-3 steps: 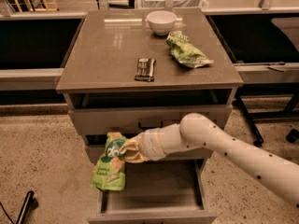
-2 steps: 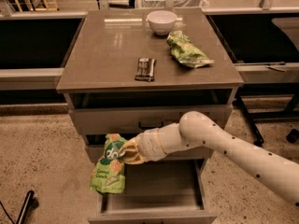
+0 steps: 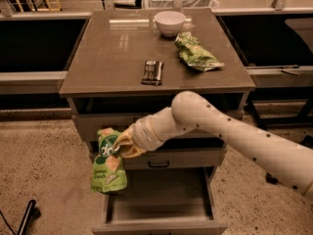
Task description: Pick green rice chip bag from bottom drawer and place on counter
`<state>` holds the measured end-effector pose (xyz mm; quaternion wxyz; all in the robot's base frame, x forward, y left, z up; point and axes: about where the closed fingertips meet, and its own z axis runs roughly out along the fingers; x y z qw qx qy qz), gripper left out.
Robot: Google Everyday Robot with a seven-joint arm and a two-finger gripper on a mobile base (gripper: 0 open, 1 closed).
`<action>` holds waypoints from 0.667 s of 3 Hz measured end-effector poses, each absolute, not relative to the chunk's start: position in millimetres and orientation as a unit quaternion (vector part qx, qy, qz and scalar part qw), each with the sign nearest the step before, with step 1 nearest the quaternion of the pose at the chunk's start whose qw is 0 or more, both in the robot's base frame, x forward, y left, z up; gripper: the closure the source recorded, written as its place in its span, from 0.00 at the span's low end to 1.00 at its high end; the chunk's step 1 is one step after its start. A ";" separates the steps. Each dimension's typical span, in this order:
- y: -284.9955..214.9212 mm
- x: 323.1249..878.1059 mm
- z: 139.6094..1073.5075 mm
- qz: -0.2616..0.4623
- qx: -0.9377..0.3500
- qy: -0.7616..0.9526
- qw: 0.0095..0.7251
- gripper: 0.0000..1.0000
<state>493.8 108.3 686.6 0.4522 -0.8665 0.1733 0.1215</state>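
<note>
The green rice chip bag [image 3: 108, 163] hangs in the air at the cabinet's left front, above the left edge of the open bottom drawer [image 3: 161, 202]. My gripper [image 3: 123, 143] is shut on the bag's upper right edge and holds it below counter height. The white arm reaches in from the lower right across the drawer fronts. The drawer's flat base shows bare. The counter [image 3: 117, 58] lies above and behind the bag.
On the counter stand a white bowl [image 3: 169, 22], a paler green bag [image 3: 195, 54] at the right and a dark snack bar [image 3: 153, 72] near the front middle. A closed drawer with a black handle [image 3: 160, 163] sits above the open one. Dark shelving flanks the cabinet.
The bag and my gripper have risen a little and shifted slightly left; the bag stays held.
</note>
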 end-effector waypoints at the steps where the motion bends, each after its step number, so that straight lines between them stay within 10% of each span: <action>1: 130.6 510.3 755.8 0.096 -0.882 0.079 0.455 1.00; 2: 140.7 515.0 837.0 0.069 -0.882 -0.011 0.467 1.00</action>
